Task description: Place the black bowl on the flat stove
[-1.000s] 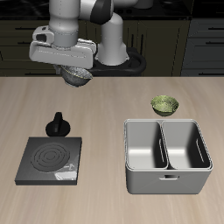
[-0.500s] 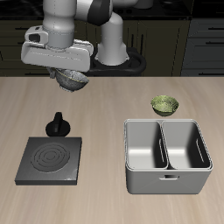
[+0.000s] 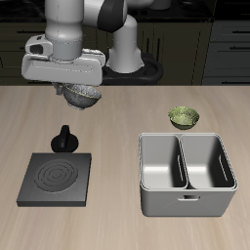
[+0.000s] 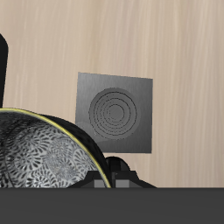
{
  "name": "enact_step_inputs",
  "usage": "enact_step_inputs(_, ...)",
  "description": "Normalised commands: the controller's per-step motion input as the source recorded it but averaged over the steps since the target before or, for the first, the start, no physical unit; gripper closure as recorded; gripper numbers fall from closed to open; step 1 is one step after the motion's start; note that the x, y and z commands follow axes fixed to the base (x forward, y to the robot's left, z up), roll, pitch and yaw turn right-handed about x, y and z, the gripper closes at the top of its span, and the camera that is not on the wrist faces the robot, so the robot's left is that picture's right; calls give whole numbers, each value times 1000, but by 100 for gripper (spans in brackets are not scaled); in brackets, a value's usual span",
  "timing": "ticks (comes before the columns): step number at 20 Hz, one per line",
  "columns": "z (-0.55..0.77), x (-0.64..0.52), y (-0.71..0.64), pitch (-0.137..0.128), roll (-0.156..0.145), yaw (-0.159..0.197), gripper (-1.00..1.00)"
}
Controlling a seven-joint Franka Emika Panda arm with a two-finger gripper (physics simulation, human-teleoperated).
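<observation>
My gripper (image 3: 80, 90) is shut on the black bowl (image 3: 81, 95) and holds it high above the table, back from the flat stove (image 3: 56, 179). In the wrist view the bowl's grey-white speckled inside (image 4: 39, 157) shows close up, with one fingertip (image 4: 118, 166) at its rim. The flat stove (image 4: 115, 112) lies below on the wood, a dark grey square with ring marks. The stove sits well back from the table's front edge.
The small black control knob (image 3: 65, 139) stands just behind the stove. A grey two-compartment basin (image 3: 186, 172) sits toward the front on the other side. An olive-green patterned bowl (image 3: 183, 117) stands behind the basin.
The gripper with the black bowl has come forward, toward the stove, staying high above the table. Nothing else moved.
</observation>
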Motion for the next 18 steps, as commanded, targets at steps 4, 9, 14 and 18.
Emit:
enact_step_inputs(4,-64,216,-25,0,0,16,100)
enact_step_inputs(9,-102,219,-71,-19,17,11,100)
enact_step_inputs(14,-44,43,47,-11,15,-9,100)
enact_step_inputs(18,-109,11,-39,0,-13,10,100)
